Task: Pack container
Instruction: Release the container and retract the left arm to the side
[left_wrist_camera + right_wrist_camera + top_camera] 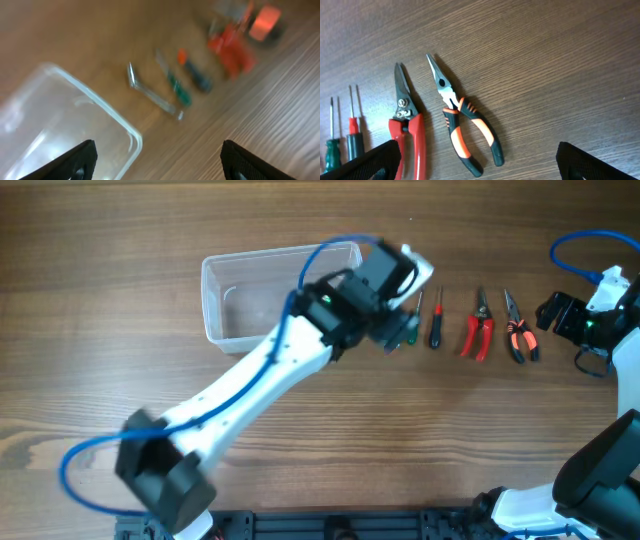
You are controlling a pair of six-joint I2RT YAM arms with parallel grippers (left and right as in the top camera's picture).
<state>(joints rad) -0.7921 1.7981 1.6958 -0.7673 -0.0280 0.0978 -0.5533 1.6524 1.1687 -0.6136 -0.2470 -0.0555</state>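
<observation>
Clear plastic, the container (215,310) lies on the wooden bench (120,240), its long side running left to right in the overhead view. The left arm reaches across the container's right end. The left tool (157,162) hovers just past that end, its fingers (80,159) spread wide with nothing between them. Beyond the container's right end lies a row. Nearest is a bent metal key (150,92) (blurred in the wrist view), then a green-handled screwdriver (179,90), a dark-handled screwdriver with a red collar (435,330), red snips (477,330) and, farthest off, orange-and-black pliers (520,335). The right tool (482,165) hangs farther from the container than the pliers, fingers wide apart, holding nothing.
</observation>
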